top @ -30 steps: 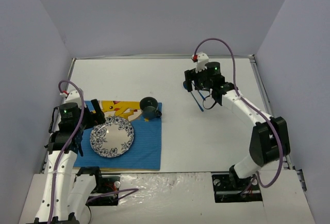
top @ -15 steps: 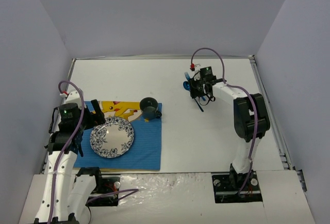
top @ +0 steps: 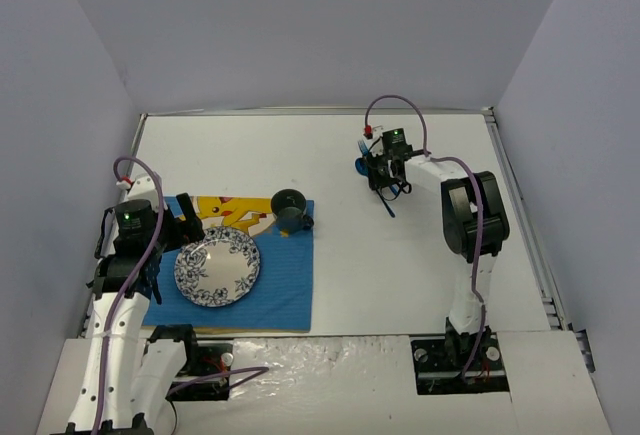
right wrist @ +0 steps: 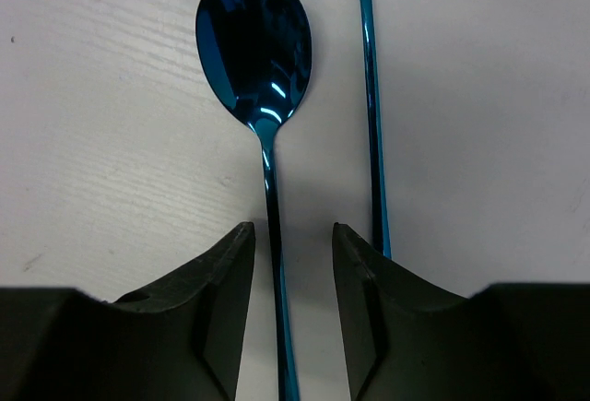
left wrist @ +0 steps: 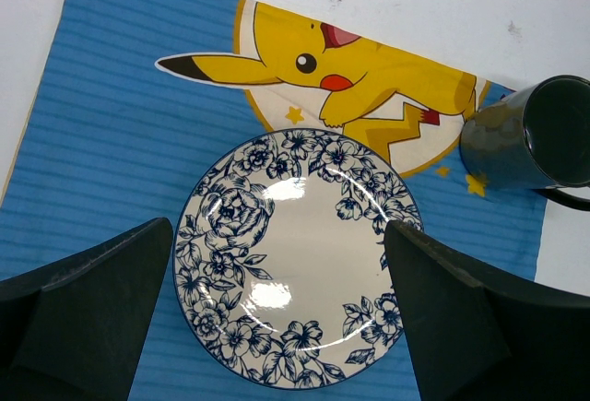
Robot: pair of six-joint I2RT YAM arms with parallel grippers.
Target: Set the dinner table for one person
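The right pincer [right wrist: 290, 240] has come down since a second ago and now straddles the handle of the spoon [right wrist: 254, 41], jaws narrowly apart, not yet clamped; a second blue handle [right wrist: 371, 124] lies just beside; both rest on the white table [right wrist: 101, 143], well apart from the placemat [top: 290, 290] with plate [top: 217, 267] and mug [top: 290, 203]; pickup looks imminent.

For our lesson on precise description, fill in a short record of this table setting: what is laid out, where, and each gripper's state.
placemat: blue cloth, yellow cartoon figure, on the white table
plate: blue floral, on the placemat
mug: dark, at the placemat's far right corner
spoon: blue, flat on the table
second blue utensil: beside the spoon, tined head in view
left gripper: open, above the plate
right gripper: closing, fingers astride the spoon's handle
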